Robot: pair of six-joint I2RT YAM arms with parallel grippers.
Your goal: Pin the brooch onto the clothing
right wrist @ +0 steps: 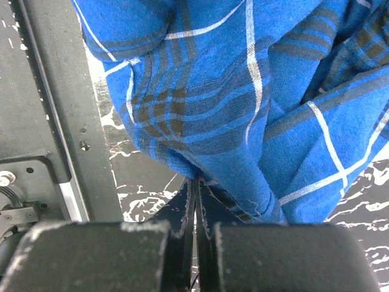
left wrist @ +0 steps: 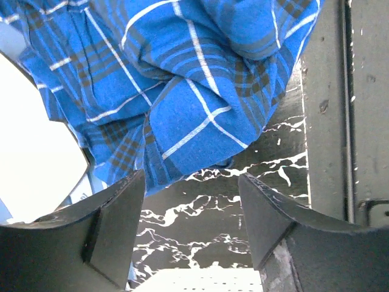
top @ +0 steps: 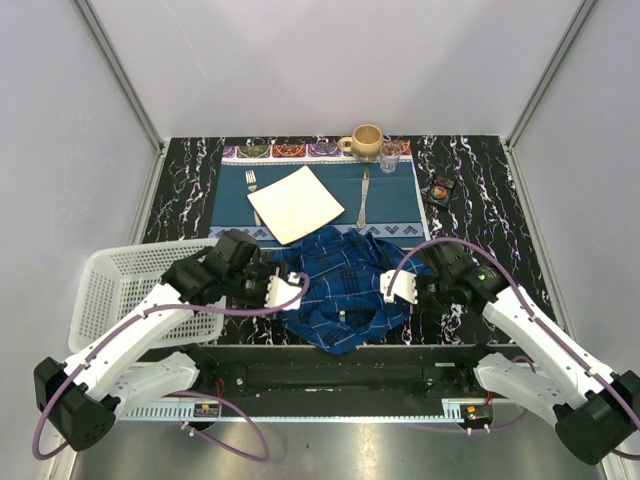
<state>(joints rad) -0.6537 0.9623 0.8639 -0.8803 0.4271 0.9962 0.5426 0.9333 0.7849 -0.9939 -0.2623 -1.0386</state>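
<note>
Right gripper (right wrist: 194,182) is clamped tight, jaws together on a fold at the 3 o'clock edge of the shirt (top: 345,285), with cloth bunching right down into the pinch. Left gripper (left wrist: 189,180) is spread wide, holding nothing, over the black marbled table (top: 190,190) at the shirt's 9 o'clock edge, with fabric just past its fingertips. The shirt's a crumpled heap, its far side lapping onto the teal placemat (top: 390,210) near the white plate (top: 296,204). And the brooch (top: 440,190)? Out at 1 o'clock from the shirt, on the table, well apart from both grippers and too small to make out in detail.
</note>
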